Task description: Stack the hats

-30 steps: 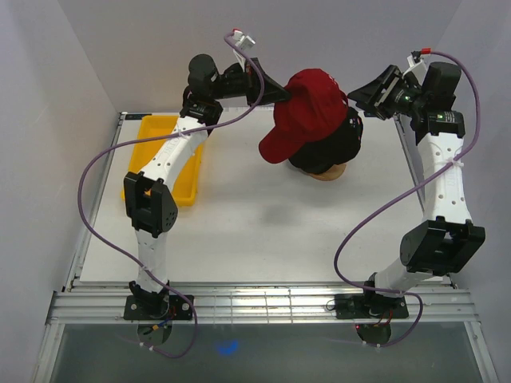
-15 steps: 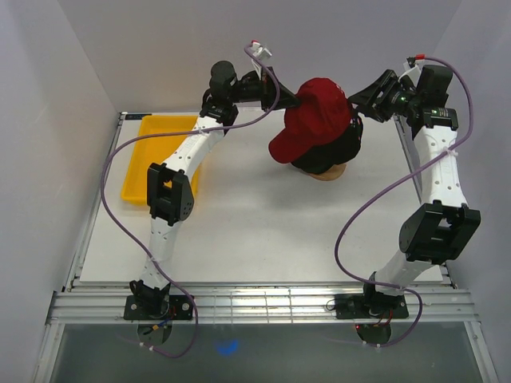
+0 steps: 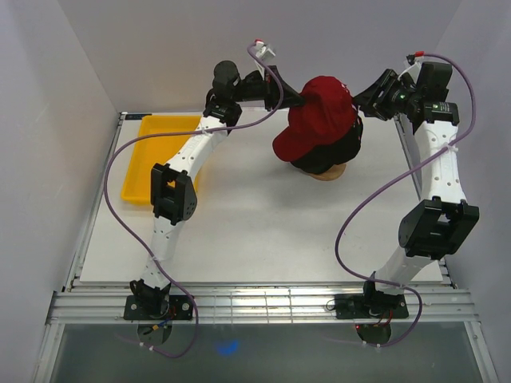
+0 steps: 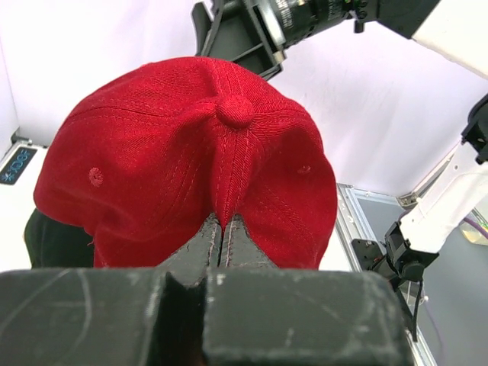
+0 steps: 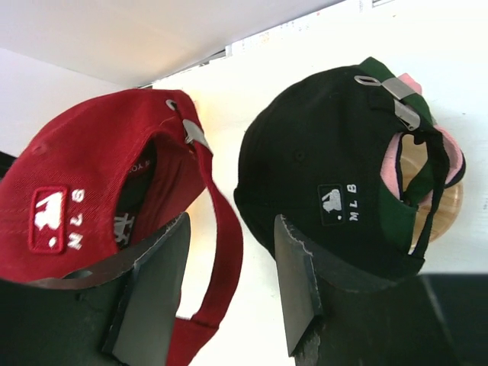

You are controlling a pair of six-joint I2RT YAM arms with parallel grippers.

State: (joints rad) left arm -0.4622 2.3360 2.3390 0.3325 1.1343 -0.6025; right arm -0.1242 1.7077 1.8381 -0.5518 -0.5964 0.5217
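Note:
The dark red cap (image 3: 319,116) hangs tilted over the black cap (image 3: 334,150), which sits on the stand at the back of the table. My left gripper (image 3: 299,100) is shut on the red cap's crown fabric; in the left wrist view its tips (image 4: 223,226) pinch the red cap (image 4: 191,145). My right gripper (image 3: 363,100) is open just to the right of the caps. In the right wrist view it (image 5: 232,263) straddles the red cap's (image 5: 76,198) back strap, beside the black cap (image 5: 320,160). The pale pink cap (image 5: 451,152) peeks from under the black one.
The wooden stand (image 3: 329,172) shows under the caps, also in the right wrist view (image 5: 442,206). A yellow tray (image 3: 156,163) lies at the back left, beside the left arm. The table's rails run along its left, right and near edges.
My left arm has carried the red cap to the right, over the black cap. My right gripper has come down a little at the right of the caps and stays open.

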